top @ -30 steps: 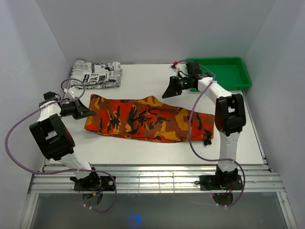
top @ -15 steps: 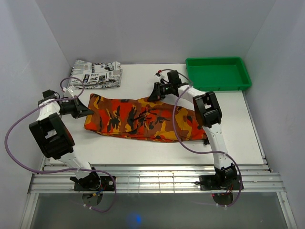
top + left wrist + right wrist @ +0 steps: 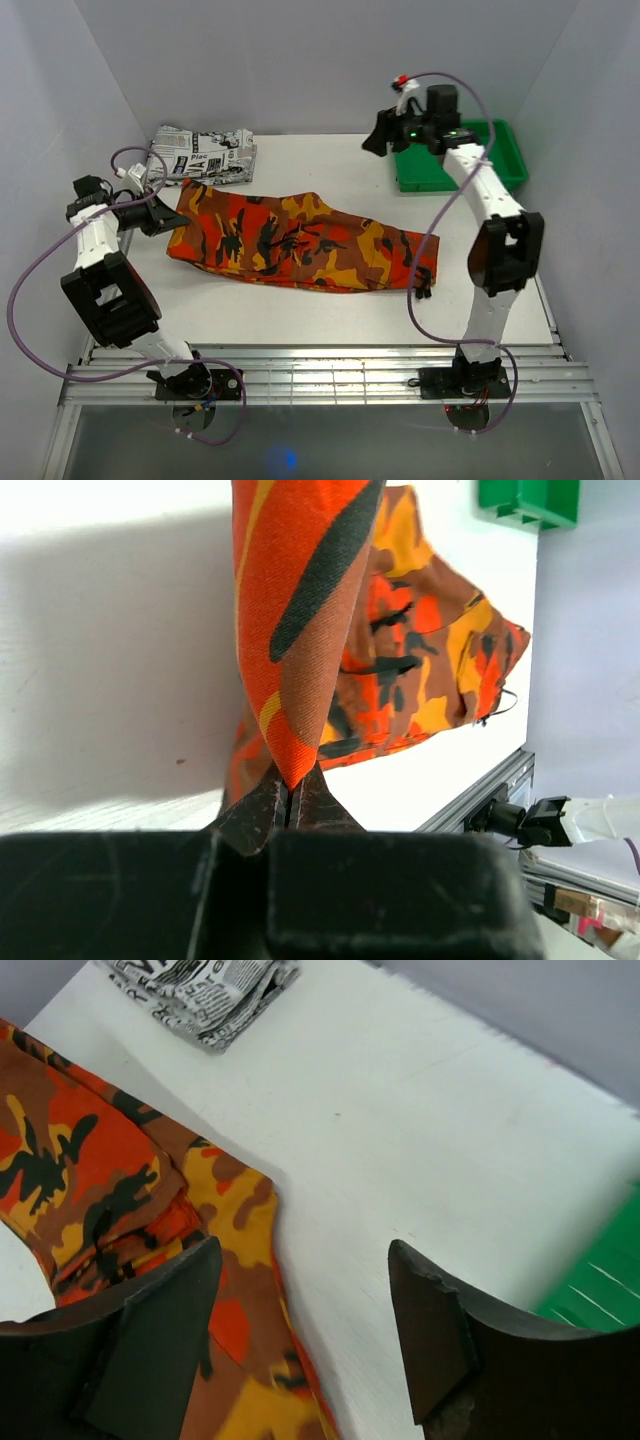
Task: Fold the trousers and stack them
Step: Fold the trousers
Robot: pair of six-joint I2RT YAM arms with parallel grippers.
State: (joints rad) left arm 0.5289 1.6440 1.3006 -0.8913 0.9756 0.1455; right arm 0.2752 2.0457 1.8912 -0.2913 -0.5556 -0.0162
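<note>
The trousers (image 3: 300, 245), in orange, red, yellow and black camouflage, lie folded lengthwise in a long band across the middle of the table. My left gripper (image 3: 175, 218) is shut on their left end. In the left wrist view the cloth (image 3: 300, 600) rises out of the pinched tips of that gripper (image 3: 290, 802), lifted a little off the table. My right gripper (image 3: 374, 142) hangs high over the back of the table, beside the green tray, open and holding nothing. In the right wrist view this gripper (image 3: 300, 1305) looks down on the trousers' (image 3: 90, 1170) back edge, far below.
A folded black-and-white newspaper-print garment (image 3: 200, 157) lies at the back left, also seen from the right wrist (image 3: 200, 990). A green tray (image 3: 505, 160) stands at the back right corner. White table surface (image 3: 320, 170) shows between them. Grey walls close in the left, back and right sides.
My right gripper has opened, risen and swung back right toward the tray. My left gripper has drawn the trousers' left end to the left and back, so the cloth has shifted left.
</note>
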